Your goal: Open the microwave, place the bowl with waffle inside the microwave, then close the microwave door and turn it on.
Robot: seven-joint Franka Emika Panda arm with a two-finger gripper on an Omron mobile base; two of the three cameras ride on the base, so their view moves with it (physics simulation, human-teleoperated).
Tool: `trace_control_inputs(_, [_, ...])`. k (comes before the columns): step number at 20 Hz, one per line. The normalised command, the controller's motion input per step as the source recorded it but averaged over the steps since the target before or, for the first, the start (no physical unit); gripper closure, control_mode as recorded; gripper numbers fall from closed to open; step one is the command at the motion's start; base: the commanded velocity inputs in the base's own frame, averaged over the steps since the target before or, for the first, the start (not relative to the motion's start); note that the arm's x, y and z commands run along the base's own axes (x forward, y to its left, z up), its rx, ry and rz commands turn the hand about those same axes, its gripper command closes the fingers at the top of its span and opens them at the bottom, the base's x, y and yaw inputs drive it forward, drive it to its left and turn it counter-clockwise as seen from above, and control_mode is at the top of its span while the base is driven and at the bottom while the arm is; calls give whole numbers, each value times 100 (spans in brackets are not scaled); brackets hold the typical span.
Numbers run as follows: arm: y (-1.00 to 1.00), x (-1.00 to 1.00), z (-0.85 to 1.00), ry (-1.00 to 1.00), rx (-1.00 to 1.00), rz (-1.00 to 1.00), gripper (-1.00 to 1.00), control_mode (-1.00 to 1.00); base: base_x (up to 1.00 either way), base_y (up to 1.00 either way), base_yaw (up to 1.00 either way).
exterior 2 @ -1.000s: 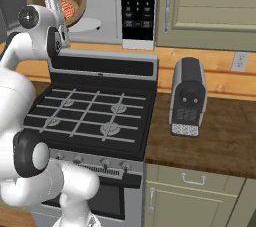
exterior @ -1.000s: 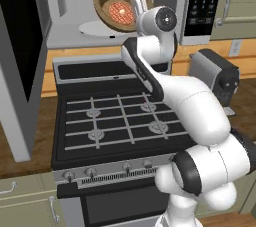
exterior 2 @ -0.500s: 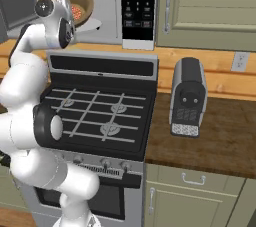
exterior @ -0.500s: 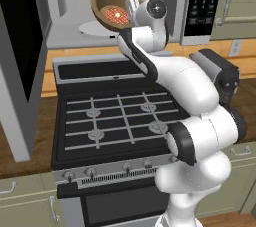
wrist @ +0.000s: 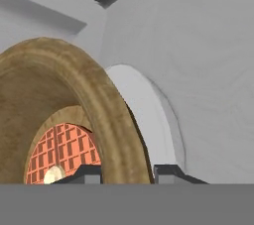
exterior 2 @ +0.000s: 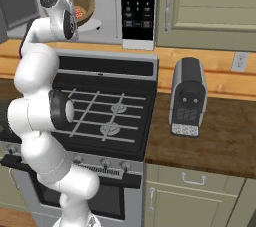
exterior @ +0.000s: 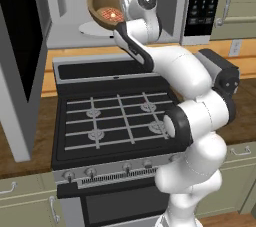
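— One step of the task can be counted as done: the microwave door (exterior: 20, 66) is swung wide to the left and the grey interior of the microwave (exterior: 75, 1) is laid open.

— And the second step?

— It is judged to be under way, not finished. The bowl (exterior: 104, 7) is held tilted in the mouth of the cavity, above the white turntable (exterior: 92, 30), with the waffle (exterior: 110, 14) lying inside it. In the hand view the thick wooden rim (wrist: 106, 115) is seen clamped between the two dark fingertips (wrist: 171, 172), one inside the bowl and one outside, so the gripper (wrist: 126, 174) is pressed onto the rim.

— Is the bowl resting on anything?

— No contact with the turntable can be made out; it appears to be carried clear of it.

— What is left, then?

— The bowl is still to be levelled and set down on the turntable, and the rim released. After that the door is to be shut and the black button panel (exterior 2: 138, 6) pressed. The stove (exterior: 120, 121) below plays no part.
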Motion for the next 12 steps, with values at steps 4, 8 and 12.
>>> trace_control_inputs(4, [6,20,-35,-1,0,0,100,-100,0,0,0])
trace_control_inputs(8, [4,10,-14,-9,0,0,100,-100,0,0,0])
trace_control_inputs(12, [0,28,0,-2,0,0,100,-100,0,0,0])
